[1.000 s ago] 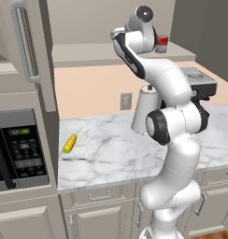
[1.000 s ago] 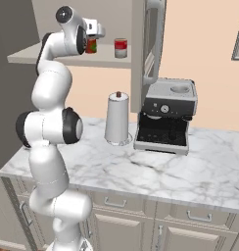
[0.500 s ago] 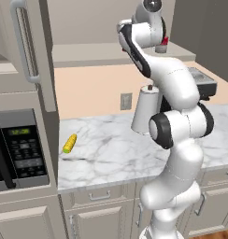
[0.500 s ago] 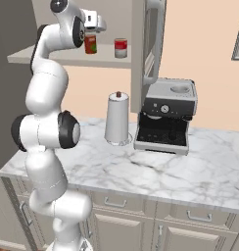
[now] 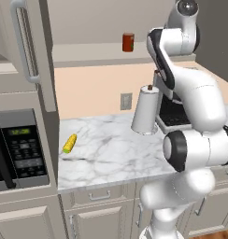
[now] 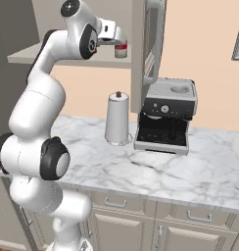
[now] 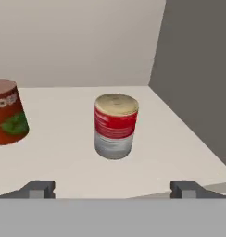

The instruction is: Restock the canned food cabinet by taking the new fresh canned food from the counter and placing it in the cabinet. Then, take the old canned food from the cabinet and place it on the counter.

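Note:
The old canned food (image 7: 116,126), red label with pale bands, stands upright on the cabinet shelf (image 7: 64,152), centred ahead of my open gripper (image 7: 113,189) and apart from it. Its fingertips (image 7: 38,189) are spread wide with nothing between them. The new fresh canned food (image 7: 8,113), dark red, stands on the same shelf to the left, also seen as the dark red can (image 5: 128,42) on the shelf board (image 5: 88,49). From the right, my gripper (image 6: 117,41) hovers just in front of the banded can (image 6: 121,49). The marble counter (image 5: 111,149) lies below.
A paper towel roll (image 6: 117,117) and a coffee machine (image 6: 168,115) stand on the counter under the shelf. A corn cob (image 5: 69,143) lies near the microwave (image 5: 20,147). The cabinet's grey side wall (image 7: 193,69) closes the shelf just right of the banded can.
The gripper has let go of the dark red can, which now stands on the shelf, and has swung right to face the banded can.

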